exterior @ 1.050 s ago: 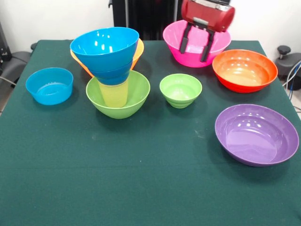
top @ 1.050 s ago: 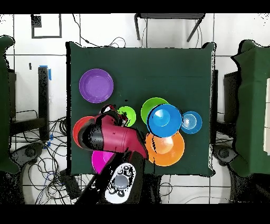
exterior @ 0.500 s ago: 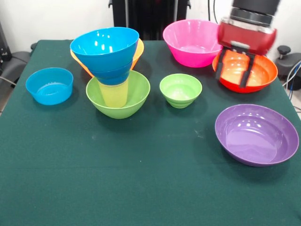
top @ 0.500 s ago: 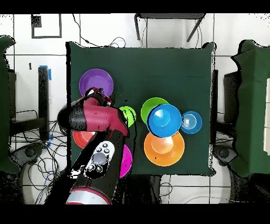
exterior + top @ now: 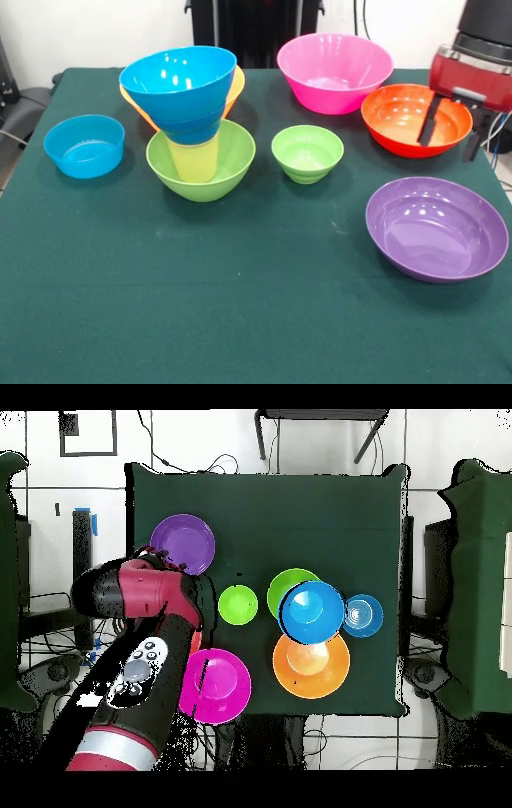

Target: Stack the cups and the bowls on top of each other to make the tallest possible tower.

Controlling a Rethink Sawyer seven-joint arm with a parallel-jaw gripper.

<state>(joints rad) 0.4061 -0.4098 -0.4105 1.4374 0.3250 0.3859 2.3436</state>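
The tower stands left of centre: a large lime-green bowl holds the pale yellow cup, and two nested blue bowls sit on the cup. Seen from overhead, the top blue bowl covers most of that stack. My gripper is open at the right, over the purple bowl's back edge. Both fingers hang well above the table. Nothing is held. In the overhead view my arm hides the red-orange bowl.
An orange bowl shows behind the tower. A pink bowl sits at the back. A small green bowl is at centre, a purple bowl front right, and a low light-blue bowl far left.
In the front view my open gripper has swung right, to over the purple bowl's back edge. No bowl has moved.
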